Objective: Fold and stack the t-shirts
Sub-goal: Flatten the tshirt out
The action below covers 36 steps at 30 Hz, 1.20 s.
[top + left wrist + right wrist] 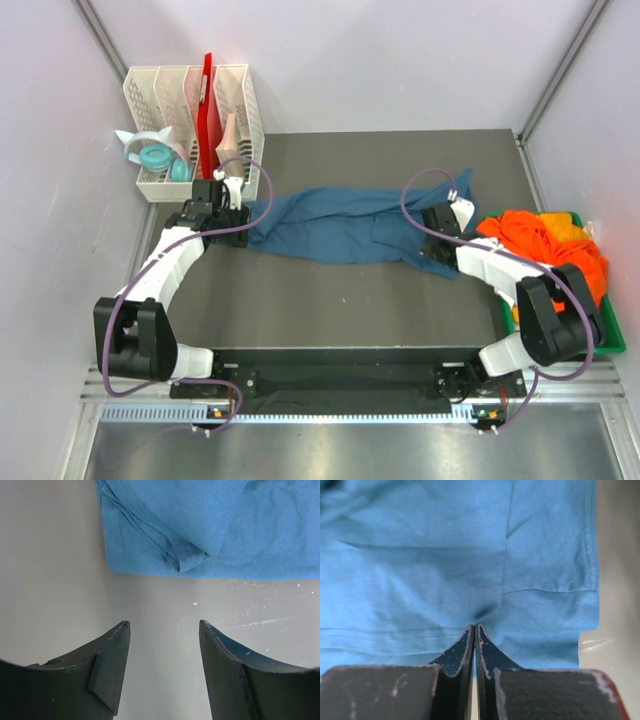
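A teal-blue t-shirt (345, 225) lies bunched in a long strip across the middle of the dark table. My left gripper (240, 208) is open and empty just left of the shirt's left end; in the left wrist view (164, 625) the folded hem of the shirt (210, 525) lies ahead of the fingertips, apart from them. My right gripper (440, 218) is shut on the shirt's right end; the right wrist view (475, 627) shows the jaws pinching a fold of the blue fabric (445, 565). Orange t-shirts (545, 240) with a bit of yellow lie heaped at the right.
The orange heap sits in a green plastic bin (610, 340) at the table's right edge. A white slotted organiser (190, 100) with a red item and cat-ear headphones (155, 155) stands at the back left, close to my left gripper. Walls enclose the table on three sides.
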Each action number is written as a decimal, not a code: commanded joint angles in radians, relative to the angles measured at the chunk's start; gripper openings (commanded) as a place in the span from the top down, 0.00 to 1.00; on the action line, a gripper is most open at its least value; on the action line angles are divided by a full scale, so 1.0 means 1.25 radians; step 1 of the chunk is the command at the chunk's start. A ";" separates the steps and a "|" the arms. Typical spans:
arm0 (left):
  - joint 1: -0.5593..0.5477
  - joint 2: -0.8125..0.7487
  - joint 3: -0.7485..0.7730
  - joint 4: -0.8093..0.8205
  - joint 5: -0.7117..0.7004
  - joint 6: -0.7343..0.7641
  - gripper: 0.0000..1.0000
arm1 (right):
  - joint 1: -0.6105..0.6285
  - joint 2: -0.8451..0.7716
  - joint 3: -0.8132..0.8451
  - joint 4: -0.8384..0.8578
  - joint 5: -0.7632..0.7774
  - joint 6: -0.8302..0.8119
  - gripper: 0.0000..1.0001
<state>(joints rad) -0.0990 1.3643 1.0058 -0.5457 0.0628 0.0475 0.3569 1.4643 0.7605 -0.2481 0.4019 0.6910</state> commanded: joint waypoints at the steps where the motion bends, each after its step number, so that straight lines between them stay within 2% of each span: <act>1: 0.001 -0.014 -0.007 0.016 -0.007 -0.001 0.38 | -0.004 -0.101 0.052 0.001 0.037 -0.025 1.00; 5: 0.001 -0.012 -0.002 0.021 -0.013 -0.004 0.38 | 0.002 -0.169 0.093 -0.026 0.070 -0.079 1.00; 10: 0.001 0.023 0.037 0.018 -0.027 -0.009 0.43 | 0.000 -0.161 0.194 -0.150 0.185 -0.167 1.00; 13: 0.001 0.053 0.073 0.014 -0.027 -0.013 0.44 | 0.000 -0.185 0.216 -0.166 0.227 -0.214 1.00; 19: -0.001 0.093 0.099 0.011 0.007 -0.036 0.45 | -0.001 -0.197 0.226 -0.192 0.201 -0.219 1.00; 28: -0.001 0.063 0.050 0.017 0.021 -0.025 0.44 | -0.001 -0.168 0.102 -0.178 0.097 -0.098 1.00; 29: -0.002 0.062 0.046 0.018 0.023 -0.023 0.44 | -0.001 -0.162 0.096 -0.177 0.092 -0.085 0.94; 30: -0.002 0.060 0.046 0.017 0.023 -0.022 0.44 | -0.001 -0.153 0.092 -0.171 0.086 -0.082 0.82; 32: -0.002 0.058 0.046 0.013 0.030 -0.021 0.44 | -0.001 -0.150 0.087 -0.164 0.070 -0.077 0.67; 33: -0.002 0.058 0.046 0.013 0.031 -0.020 0.44 | -0.001 -0.146 0.089 -0.157 0.066 -0.074 0.54; 36: -0.002 0.060 0.043 0.012 0.037 -0.021 0.43 | -0.001 -0.127 0.090 -0.156 0.058 -0.069 0.36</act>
<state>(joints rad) -0.0998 1.4796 1.0695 -0.5465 0.0841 0.0208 0.3573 1.2888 0.8635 -0.4805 0.5056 0.5751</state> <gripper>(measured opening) 0.563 0.535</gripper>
